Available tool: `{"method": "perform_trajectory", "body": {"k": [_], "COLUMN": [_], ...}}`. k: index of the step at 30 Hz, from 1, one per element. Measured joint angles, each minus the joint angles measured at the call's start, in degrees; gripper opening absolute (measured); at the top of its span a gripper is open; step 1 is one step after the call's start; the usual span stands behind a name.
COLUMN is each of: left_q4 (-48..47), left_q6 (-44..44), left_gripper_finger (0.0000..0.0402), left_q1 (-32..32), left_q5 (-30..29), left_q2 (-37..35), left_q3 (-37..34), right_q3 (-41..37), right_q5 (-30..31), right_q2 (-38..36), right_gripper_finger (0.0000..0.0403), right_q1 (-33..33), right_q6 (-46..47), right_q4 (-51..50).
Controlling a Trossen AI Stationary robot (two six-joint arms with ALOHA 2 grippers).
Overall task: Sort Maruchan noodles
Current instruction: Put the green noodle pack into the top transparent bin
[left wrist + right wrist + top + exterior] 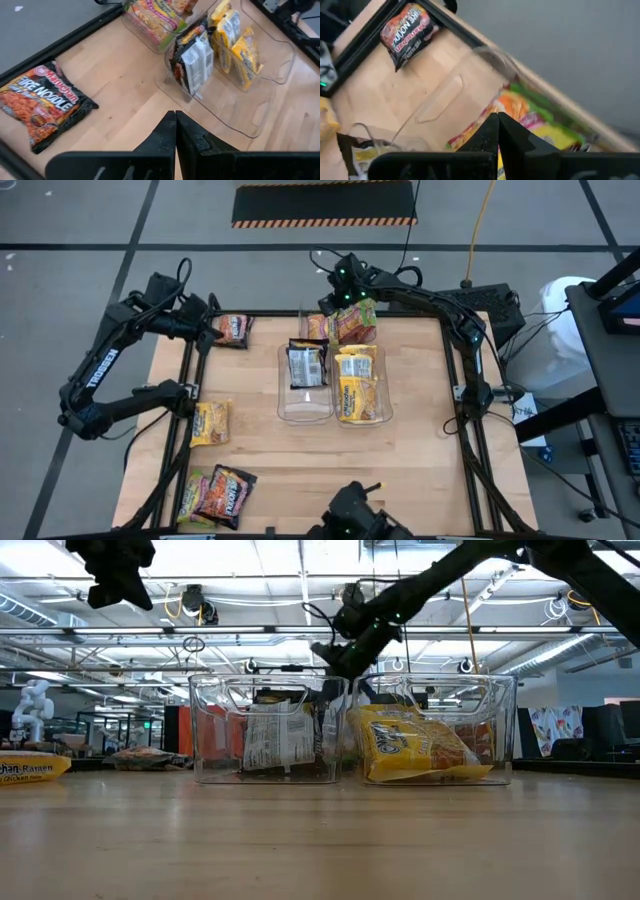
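Note:
The Maruchan noodles lie about the table and in clear bins. A dark packet lies flat at the far left, and my left gripper hangs shut and empty just left of it. One bin holds a dark packet, and the bin beside it holds yellow packets. At the far edge pink-green packets are piled in a third bin. My right gripper is shut right above the top pink-green packet. My right gripper slants down from the far side, with its shut fingertips over the pink-green packet. I cannot tell whether they touch it. Nothing shows between the fingers.
A yellow packet lies flat at the left. A dark packet and another lie at the near left corner. A black frame rail runs along the table's sides. Bare wood lies near and right of the bins.

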Motion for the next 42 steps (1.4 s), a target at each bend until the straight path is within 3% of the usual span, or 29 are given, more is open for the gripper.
{"method": "perform_trajectory", "body": {"k": [3,10,23,30,36,42], "left_q4": [0.3,0.4,0.4,0.4,0.4,0.4], "left_q6": [0.0,0.0,2.3,2.4,2.4,2.4], "left_gripper_finger": [0.0003,0.0003,0.0003,0.0003,0.0003,0.0003], "left_q1": [0.0,0.0,0.0,0.0,0.0,0.0], "left_q5": [0.5,1.0,1.0,1.5,1.5,1.6], "left_q2": [0.0,0.0,0.0,0.0,0.0,0.0], "left_q3": [0.0,0.0,0.0,0.0,0.0,0.0], "right_q3": [-3.5,-8.7,-11.0,-11.0,-11.0,-11.0], "right_q5": [-2.4,-2.0,-0.9,2.2,4.6,4.4], "right_q2": [-0.1,-0.2,-0.3,-0.4,-0.4,-0.4], "right_gripper_finger": [0.0000,0.0000,0.0001,0.0048,0.0097,0.0111], "right_q1": [-0.6,-0.6,-0.2,-0.1,-0.1,0.3], "right_q6": [3.6,6.5,0.0,-1.7,3.8,0.3], "right_q4": [4.3,9.5,8.7,8.5,5.3,3.0]}}
